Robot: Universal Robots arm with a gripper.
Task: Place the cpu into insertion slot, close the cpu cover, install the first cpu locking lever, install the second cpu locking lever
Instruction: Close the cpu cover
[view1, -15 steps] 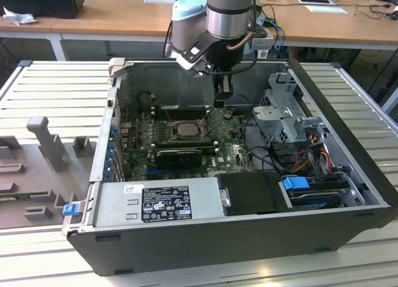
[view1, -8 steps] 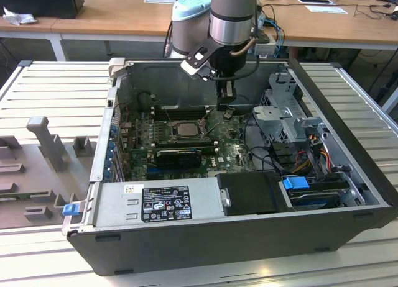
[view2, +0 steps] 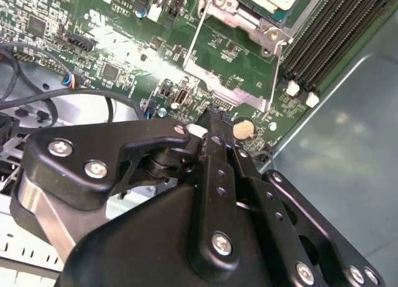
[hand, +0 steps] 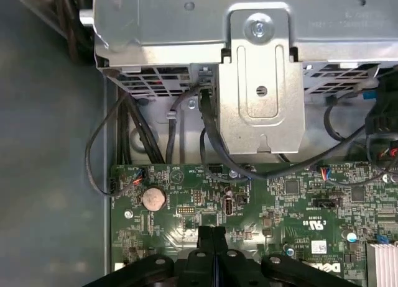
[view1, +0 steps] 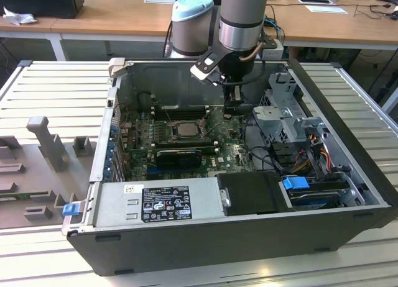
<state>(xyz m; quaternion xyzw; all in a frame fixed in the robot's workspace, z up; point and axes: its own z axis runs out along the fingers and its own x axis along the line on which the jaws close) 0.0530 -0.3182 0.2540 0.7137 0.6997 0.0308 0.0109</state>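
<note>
Hovering low over green board (hand: 280, 206), gripper (hand: 213, 231) clenched — fingers (hand: 205, 238) pressed together, nothing between. Cpu (view1: 185, 129) sat in insertion slot (view2: 267, 35), pale top showing — just toward exterior view's left of gripper, not touching.

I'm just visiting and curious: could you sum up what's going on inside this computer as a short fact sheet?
case: open, lying on table, board facing up
cpu: seated on board, pale top showing
cover: raised open beside cpu
hand: shut, empty, over board near coin battery
</note>
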